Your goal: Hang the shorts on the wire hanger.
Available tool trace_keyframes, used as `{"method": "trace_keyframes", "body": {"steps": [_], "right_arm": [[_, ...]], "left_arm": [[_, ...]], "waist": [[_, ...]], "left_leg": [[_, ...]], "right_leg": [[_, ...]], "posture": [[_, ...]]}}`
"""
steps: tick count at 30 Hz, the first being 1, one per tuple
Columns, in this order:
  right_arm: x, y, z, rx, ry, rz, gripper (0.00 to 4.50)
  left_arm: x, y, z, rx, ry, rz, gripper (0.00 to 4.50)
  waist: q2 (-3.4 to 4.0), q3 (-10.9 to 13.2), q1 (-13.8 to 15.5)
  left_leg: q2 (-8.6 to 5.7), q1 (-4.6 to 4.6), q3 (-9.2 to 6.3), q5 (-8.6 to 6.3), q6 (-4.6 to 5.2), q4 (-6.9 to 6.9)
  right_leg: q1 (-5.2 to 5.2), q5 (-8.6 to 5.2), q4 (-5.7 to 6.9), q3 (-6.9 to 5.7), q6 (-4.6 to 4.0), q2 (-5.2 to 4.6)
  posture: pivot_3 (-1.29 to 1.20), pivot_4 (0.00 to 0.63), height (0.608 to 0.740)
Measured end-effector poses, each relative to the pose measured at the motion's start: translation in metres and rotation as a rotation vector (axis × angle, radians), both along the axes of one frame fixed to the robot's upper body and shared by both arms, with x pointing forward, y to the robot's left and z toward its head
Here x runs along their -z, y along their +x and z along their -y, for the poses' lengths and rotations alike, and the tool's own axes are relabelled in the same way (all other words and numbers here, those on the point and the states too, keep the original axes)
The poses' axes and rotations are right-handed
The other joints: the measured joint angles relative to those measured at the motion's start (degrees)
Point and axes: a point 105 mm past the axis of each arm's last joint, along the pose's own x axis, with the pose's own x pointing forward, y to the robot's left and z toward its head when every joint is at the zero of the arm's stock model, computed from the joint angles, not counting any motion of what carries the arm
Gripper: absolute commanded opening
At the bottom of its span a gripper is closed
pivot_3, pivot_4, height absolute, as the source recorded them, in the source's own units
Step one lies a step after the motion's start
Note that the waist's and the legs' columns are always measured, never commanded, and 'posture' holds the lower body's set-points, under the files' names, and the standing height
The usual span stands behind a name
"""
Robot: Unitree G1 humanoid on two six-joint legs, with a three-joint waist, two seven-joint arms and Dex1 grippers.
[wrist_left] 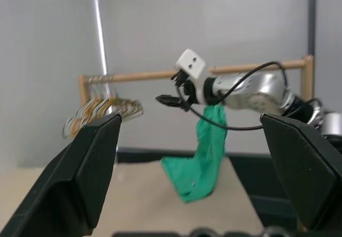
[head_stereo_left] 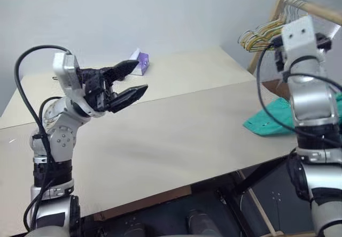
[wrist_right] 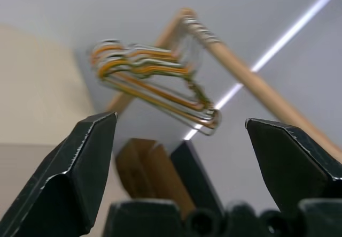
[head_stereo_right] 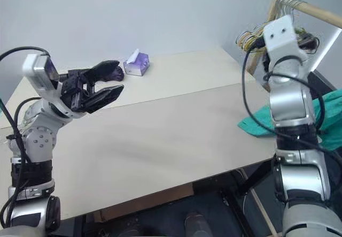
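Note:
The teal-green shorts [head_stereo_left: 271, 118] lie crumpled at the table's right edge, behind my right arm; in the left wrist view the shorts [wrist_left: 206, 157] trail down from behind that arm to the tabletop. The wire hanger is in view on the wooden rail. My right gripper [wrist_left: 171, 90] is held up level near the wooden rail, open and empty. In its wrist view its fingers [wrist_right: 80, 167] stand wide apart, facing a bunch of hangers. My left gripper [head_stereo_left: 134, 79] hovers above the table's left side, open, with nothing between its fingers.
A bunch of yellow, green and pale wire hangers [head_stereo_left: 259, 36] hangs on a wooden rail [head_stereo_left: 315, 9] at the far right. A purple and white tissue box [head_stereo_left: 140, 63] sits at the back of the beige table [head_stereo_left: 176, 135].

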Motion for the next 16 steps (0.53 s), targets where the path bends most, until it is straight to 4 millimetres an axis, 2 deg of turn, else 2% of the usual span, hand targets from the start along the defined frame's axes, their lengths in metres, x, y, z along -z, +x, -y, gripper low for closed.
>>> {"method": "trace_keyframes", "body": {"steps": [5, 7, 12, 14, 16], "right_arm": [[0.071, -0.021, -0.040, -0.333, -0.003, -0.336, 4.46], [0.091, -0.033, -0.055, -0.443, -0.010, -0.440, 4.46], [0.113, -0.056, -0.077, -0.643, -0.105, -0.574, 4.46], [0.120, -0.058, -0.085, -0.684, -0.113, -0.596, 4.46], [0.122, -0.058, -0.089, -0.697, -0.116, -0.593, 4.46]], "left_arm": [[0.030, 0.000, -0.013, -0.084, 0.122, -0.097, 4.50], [0.040, 0.001, -0.014, -0.121, 0.177, -0.120, 4.50], [0.077, 0.006, -0.023, -0.252, 0.372, -0.189, 4.50], [0.093, 0.006, -0.022, -0.268, 0.432, -0.218, 4.50], [0.099, 0.006, -0.020, -0.274, 0.463, -0.224, 4.50]], "waist": [[-0.02, 0.0, 1.3], [-0.03, 0.0, 2.2], [-0.13, 0.0, 5.0], [-0.19, 0.0, 6.2], [-0.32, 0.0, 7.5]], "left_leg": [[0.01, 0.02, 0.03, 0.00, 0.00, 0.00], [0.01, 0.02, 0.04, 0.00, 0.00, 0.00], [0.02, 0.10, 0.11, 0.00, 0.00, 0.00], [0.02, 0.09, 0.15, 0.00, -0.01, 0.00], [0.03, 0.07, 0.15, 0.00, -0.01, 0.00]], "right_leg": [[-0.01, 0.00, 0.00, 0.00, -0.01, 0.01], [-0.01, 0.01, 0.00, 0.00, -0.02, 0.01], [0.01, 0.01, -0.01, -0.03, -0.02, 0.04], [0.01, 0.01, -0.01, -0.02, -0.03, 0.04], [-0.04, 0.02, -0.01, -0.04, -0.04, 0.05]], "posture": [[0.01, 0.000, 0.740], [0.02, 0.000, 0.740], [0.08, 0.000, 0.740], [0.08, 0.000, 0.740], [0.10, 0.000, 0.740]]}}
